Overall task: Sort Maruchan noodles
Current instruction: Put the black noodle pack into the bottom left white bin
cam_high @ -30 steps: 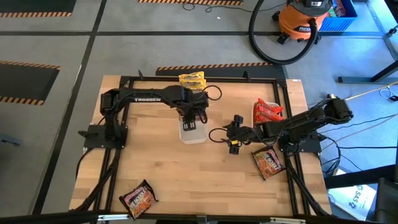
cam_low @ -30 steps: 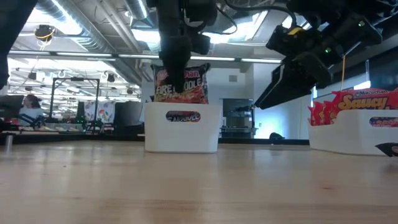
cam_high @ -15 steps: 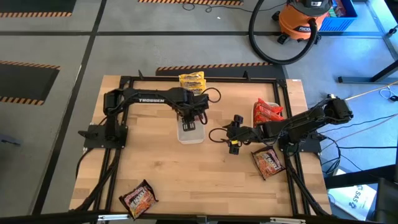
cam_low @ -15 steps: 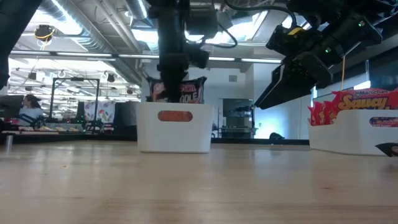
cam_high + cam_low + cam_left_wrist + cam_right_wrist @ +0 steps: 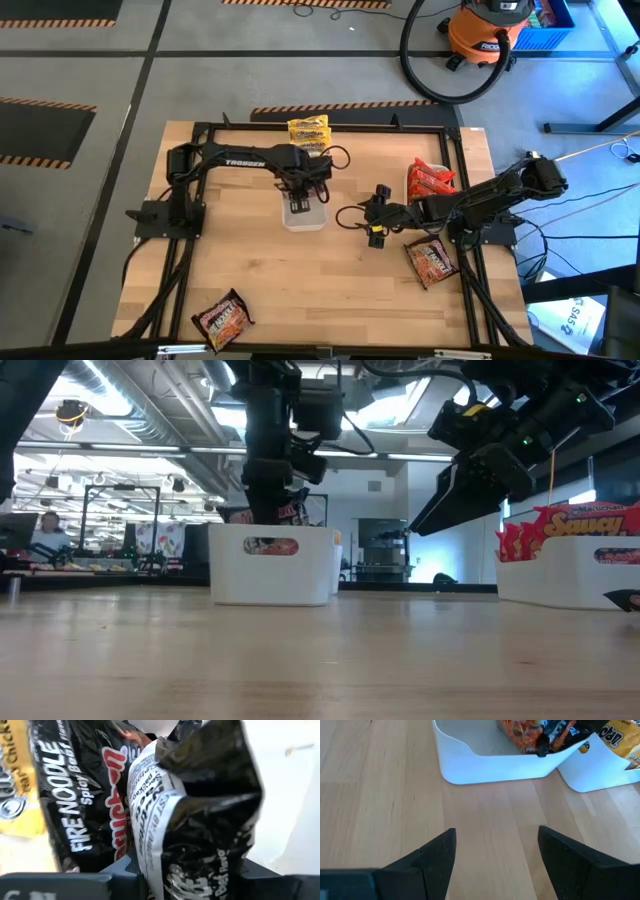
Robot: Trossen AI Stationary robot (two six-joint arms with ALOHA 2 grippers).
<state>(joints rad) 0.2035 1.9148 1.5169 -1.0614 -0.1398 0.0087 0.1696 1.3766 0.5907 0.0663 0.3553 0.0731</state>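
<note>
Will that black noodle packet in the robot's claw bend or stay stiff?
Probably bends at the edges: the black noodle packet wrinkles where the left end effector pinches it. Likely light, hanging from one pinch. The noodle block inside may crack.

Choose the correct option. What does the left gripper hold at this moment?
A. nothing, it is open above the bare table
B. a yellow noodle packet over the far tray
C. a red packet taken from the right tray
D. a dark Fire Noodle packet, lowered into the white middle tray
D: the left gripper is closed on the dark Fire Noodle packet, which sits down inside the white middle tray.
</note>
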